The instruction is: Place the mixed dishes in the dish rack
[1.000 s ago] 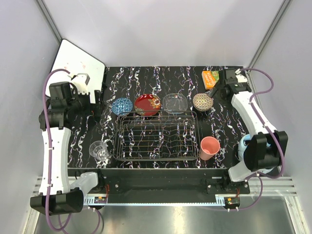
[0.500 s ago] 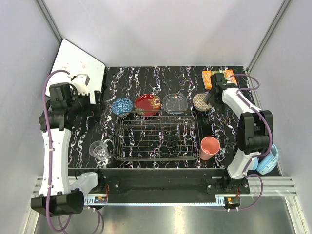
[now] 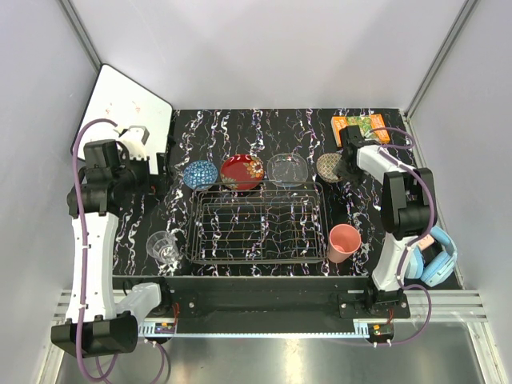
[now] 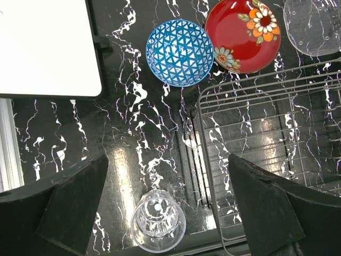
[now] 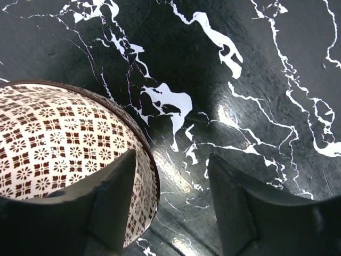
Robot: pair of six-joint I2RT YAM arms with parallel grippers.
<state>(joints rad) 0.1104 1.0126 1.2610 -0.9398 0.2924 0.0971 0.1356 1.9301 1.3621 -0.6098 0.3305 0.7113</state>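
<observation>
The right claw stands partly open astride the rim of the beige-brown patterned bowl. 1 finger sits inside the bowl, close to its wall. The other hangs outside over the black marbled bench, with a clear gap between it and the rim, so nothing is clamped. Whether the inner finger touches the wall cannot be told. In the top view, the orange book lies just beyond this claw. The salmon-pink cup stands upright well behind it, toward the arm's base. The blue headphones lie behind and to its right, at the bench edge.

The left claw is spread wide and holds nothing, hanging high over the bench. In its wrist view the clear glass cup stands upright far below, showing between the 2 fingers. Ahead of the claw sits the blue patterned bowl. The red gold-patterned dish is just beside that bowl, on its right, and the clear glass bowl is further right again. The dish rack lies to the claw's right, its near corner beside the glass cup. All 6 dishes rest on the bench outside the rack. A white board lies ahead and to the left of this claw.
</observation>
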